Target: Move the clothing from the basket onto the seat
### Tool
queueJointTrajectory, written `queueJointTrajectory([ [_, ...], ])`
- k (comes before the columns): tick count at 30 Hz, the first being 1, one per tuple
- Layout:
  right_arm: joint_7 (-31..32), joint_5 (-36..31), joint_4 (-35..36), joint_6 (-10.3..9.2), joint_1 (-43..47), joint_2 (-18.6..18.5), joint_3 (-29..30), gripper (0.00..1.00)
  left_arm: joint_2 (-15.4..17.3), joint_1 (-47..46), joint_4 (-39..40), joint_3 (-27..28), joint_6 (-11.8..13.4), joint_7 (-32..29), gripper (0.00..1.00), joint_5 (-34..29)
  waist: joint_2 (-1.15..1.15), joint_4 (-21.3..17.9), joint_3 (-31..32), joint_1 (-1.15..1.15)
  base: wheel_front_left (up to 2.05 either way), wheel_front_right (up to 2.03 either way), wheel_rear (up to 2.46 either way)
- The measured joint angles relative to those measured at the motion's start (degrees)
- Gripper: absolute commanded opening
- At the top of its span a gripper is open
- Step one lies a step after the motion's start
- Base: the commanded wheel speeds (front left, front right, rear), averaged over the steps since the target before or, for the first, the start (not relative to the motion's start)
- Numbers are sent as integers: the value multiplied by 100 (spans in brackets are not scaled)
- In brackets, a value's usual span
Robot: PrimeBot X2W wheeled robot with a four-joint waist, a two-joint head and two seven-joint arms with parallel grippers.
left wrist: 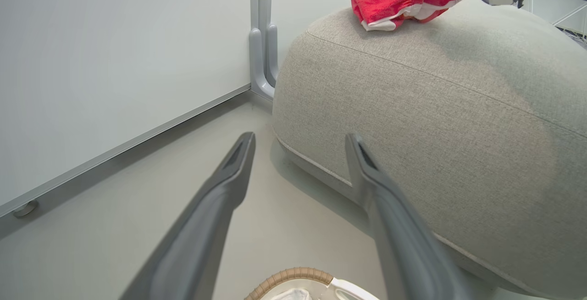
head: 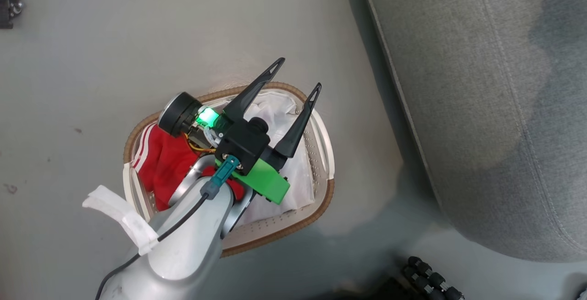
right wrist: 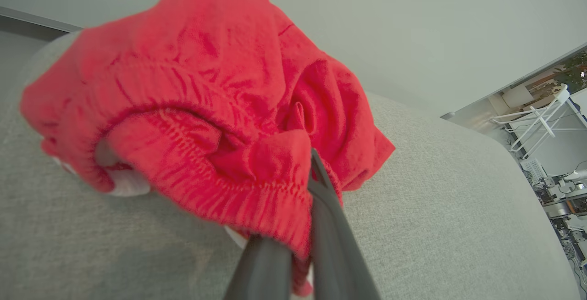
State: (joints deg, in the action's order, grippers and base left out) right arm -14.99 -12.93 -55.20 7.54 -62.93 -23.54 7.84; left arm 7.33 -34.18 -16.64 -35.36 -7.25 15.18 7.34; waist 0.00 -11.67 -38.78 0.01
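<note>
The left gripper (head: pixel 298 73) is hanging over the basket (head: pixel 326 201). Its two long fingers are standing wide apart, and nothing is sitting between them. The basket is sitting on the floor (head: pixel 91 61), near the sofa (head: pixel 481 107) but not touching it. Inside the basket, some red clothing (head: pixel 167 162) with white stripes is lying at the left side. It is partly hiding under the arm, and it is lying next to the white lining (head: pixel 279 107).

The right gripper (right wrist: pixel 308 176) is reaching over the top of the sofa. Its fingers are pressing together and pinching the stretchy edge of a red piece (right wrist: pixel 206 107). This red piece is bunching up into a lump, and a bit of white is showing underneath. In the left wrist view, its lower edge is touching the sofa's rounded top, and the right gripper is poking into it from the side. A pale wall (left wrist: pixel 114 61) is standing behind the sofa.
</note>
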Motion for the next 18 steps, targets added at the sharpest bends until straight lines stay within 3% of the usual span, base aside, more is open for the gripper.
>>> queueJointTrajectory([
  [1,-1,1,43,-1,53,36,54,20,8,21,-12,16,1,-1,100,0,0,-24,15,0,0,0,0],
  [2,0,0,92,-1,125,67,80,49,10,38,-25,26,1,0,100,1,0,-41,34,0,0,0,0],
  [3,-1,-3,149,-1,221,101,103,87,10,58,-38,35,1,-1,100,1,0,-57,61,0,0,0,0],
  [4,-1,5,222,-1,330,143,146,100,9,74,-54,43,1,-1,100,2,0,-71,92,0,0,0,0],
  [18,-1,514,1193,-1,2112,343,241,100,-176,197,-159,192,-1,-1,100,216,0,-68,770,-1,0,0,0],
])
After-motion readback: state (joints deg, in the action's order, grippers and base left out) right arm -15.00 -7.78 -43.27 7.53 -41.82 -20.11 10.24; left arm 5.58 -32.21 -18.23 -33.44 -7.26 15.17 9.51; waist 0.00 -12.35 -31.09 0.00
